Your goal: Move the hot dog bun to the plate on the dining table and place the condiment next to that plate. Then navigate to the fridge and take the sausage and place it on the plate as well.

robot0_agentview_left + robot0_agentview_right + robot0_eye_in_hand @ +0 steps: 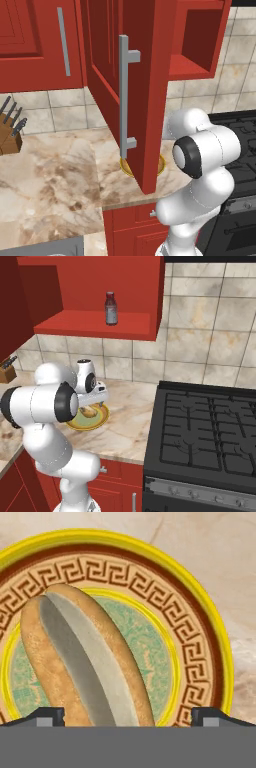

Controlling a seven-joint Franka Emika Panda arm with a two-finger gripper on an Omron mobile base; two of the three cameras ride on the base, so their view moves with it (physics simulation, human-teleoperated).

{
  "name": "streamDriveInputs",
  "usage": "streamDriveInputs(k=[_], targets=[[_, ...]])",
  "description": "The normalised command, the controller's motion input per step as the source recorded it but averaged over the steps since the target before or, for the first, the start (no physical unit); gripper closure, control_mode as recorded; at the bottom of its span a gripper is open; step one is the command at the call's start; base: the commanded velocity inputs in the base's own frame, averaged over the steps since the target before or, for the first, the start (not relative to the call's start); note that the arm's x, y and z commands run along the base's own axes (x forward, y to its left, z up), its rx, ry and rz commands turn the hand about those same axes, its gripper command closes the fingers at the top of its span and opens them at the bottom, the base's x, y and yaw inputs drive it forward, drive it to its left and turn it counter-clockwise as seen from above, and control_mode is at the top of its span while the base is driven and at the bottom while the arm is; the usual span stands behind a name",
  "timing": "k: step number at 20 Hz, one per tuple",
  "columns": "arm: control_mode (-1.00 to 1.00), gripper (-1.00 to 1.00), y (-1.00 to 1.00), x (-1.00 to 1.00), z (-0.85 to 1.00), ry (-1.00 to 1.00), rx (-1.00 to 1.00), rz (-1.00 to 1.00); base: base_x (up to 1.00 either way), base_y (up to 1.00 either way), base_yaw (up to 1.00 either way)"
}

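Note:
The hot dog bun, tan and split along its length, lies on a round plate with a yellow rim and pale green centre. This plate rests on the marble worktop left of the range, with the bun on it. My gripper hangs open just above the bun, one fingertip on each side of it and nothing held. From the right base view the gripper points down over the plate. The condiment, a small dark-red bottle, stands on the red shelf above. The dining table, fridge and sausage are out of view.
An open red cabinet door with a grey bar handle hangs over the worktop and hides most of the plate. The black range is at the right. A knife block stands at the far left.

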Motion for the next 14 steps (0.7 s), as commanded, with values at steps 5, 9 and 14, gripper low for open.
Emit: streamDriveInputs(k=[5, 9, 14], targets=[[-1.0, -1.0, 0.13, -0.19, -0.09, -0.08, -0.03, 0.08, 0.0, 0.0, 0.0], [-1.0, -1.0, 0.1, -0.22, -0.08, -0.06, -0.01, 0.07, 0.0, 0.0, 0.0], [-1.0, -1.0, 0.03, -0.06, -0.07, -0.02, 0.0, 0.06, 0.0, 0.0, 0.0]])
